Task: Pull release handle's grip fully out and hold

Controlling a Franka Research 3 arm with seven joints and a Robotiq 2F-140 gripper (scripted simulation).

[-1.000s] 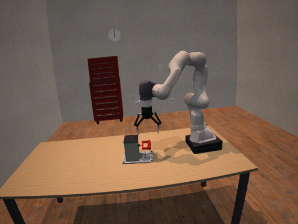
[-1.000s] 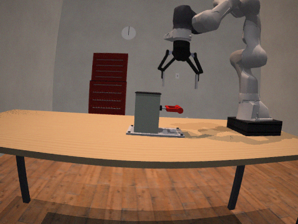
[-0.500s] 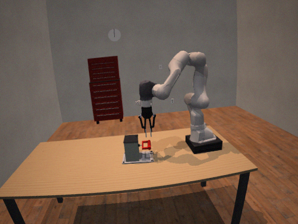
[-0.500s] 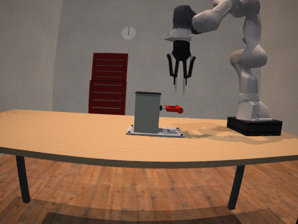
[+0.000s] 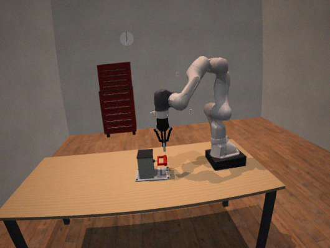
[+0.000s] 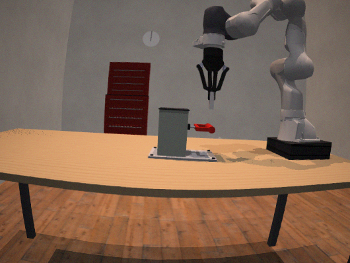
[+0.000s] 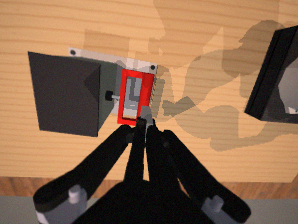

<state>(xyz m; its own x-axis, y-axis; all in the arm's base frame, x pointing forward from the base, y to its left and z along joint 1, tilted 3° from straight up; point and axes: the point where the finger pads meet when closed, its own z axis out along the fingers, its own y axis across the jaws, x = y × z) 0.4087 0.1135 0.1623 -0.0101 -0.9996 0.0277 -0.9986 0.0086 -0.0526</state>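
The release handle's red grip (image 5: pixel 164 159) sticks out from the grey housing (image 5: pixel 145 164) on a short rod, near the middle of the table. It shows from the side in the exterior view (image 6: pixel 205 127) and from above in the wrist view (image 7: pixel 135 97). My gripper (image 6: pixel 212 104) hangs in the air well above the grip's outer end, pointing straight down. Its fingers are pressed together with nothing between them, as the wrist view (image 7: pixel 142 121) also shows. It touches nothing.
The housing stands on a grey baseplate (image 5: pixel 155 176) bolted to the table. My arm's black base (image 5: pixel 225 159) stands on the table to the right. A red drawer cabinet (image 5: pixel 116 98) stands on the floor behind the table.
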